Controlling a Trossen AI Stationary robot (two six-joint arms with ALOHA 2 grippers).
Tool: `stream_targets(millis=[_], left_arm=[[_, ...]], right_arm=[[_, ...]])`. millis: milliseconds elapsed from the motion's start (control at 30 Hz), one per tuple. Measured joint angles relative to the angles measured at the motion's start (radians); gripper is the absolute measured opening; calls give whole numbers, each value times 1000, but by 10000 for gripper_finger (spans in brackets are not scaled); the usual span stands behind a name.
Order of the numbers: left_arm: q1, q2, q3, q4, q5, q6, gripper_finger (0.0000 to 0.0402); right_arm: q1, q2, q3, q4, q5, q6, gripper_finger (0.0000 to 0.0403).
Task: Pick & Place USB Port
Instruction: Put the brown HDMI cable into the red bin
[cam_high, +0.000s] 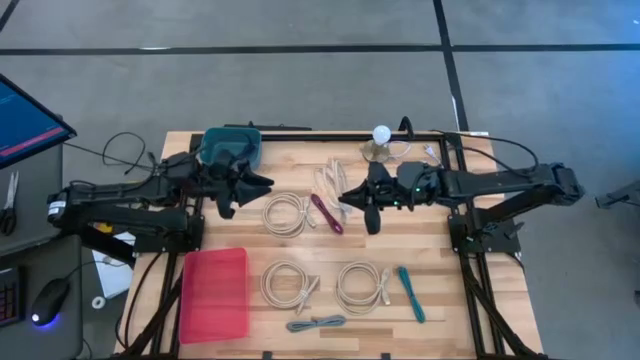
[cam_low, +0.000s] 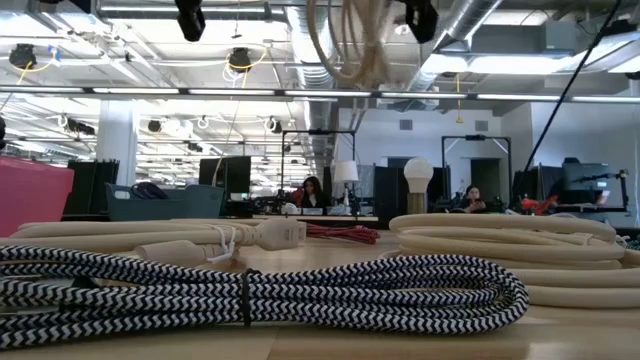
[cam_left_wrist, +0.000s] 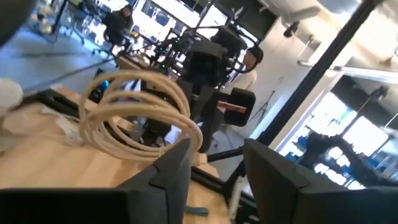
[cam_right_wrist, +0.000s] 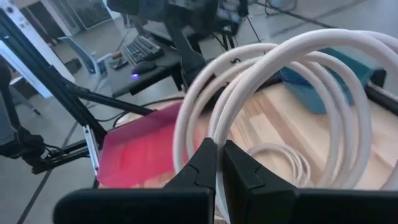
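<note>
The right tool (cam_right_wrist: 217, 163) is clenched on a coil of cream cable (cam_right_wrist: 280, 106) and holds it lifted above the middle of the bench (cam_high: 450, 310); the low view shows the loops hanging free at its top, so the coil is clear of the wood and ready to be carried to a bin. The cable is smooth, round and rubbery, and keeps its looped shape as it hangs.

The left tool (cam_left_wrist: 214, 165) waits near the far left corner, just beside the teal bin (cam_high: 232, 147), its fingers apart and holding nothing.

A flat red tray (cam_high: 213, 292) lies at the near left corner; either it or the bin is probably the drop place, though I cannot tell which. On the planked wooden bench more cream coils (cam_high: 287, 214) are laid out apart from one another, easy to take one at a time. A woven black-and-white cable (cam_low: 260, 290), tied with a band, rests by the near edge, and a thin teal lead (cam_high: 410, 293) lies toward the near right.
</note>
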Motion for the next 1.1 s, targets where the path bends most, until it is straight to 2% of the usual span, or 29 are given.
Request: stream_targets(millis=[167, 500, 700, 1100], left_arm=[[0, 23, 0, 3, -9, -182, 164], [0, 69, 0, 104, -74, -481, 159], [0, 69, 0, 122, -93, -524, 158], [0, 69, 0, 110, -95, -531, 158]], right_arm=[[21, 86, 93, -5, 11, -120, 0], [24, 218, 243, -37, 19, -286, 0], [32, 248, 244, -29, 27, -301, 0], [78, 248, 244, -9, 125, -354, 0]])
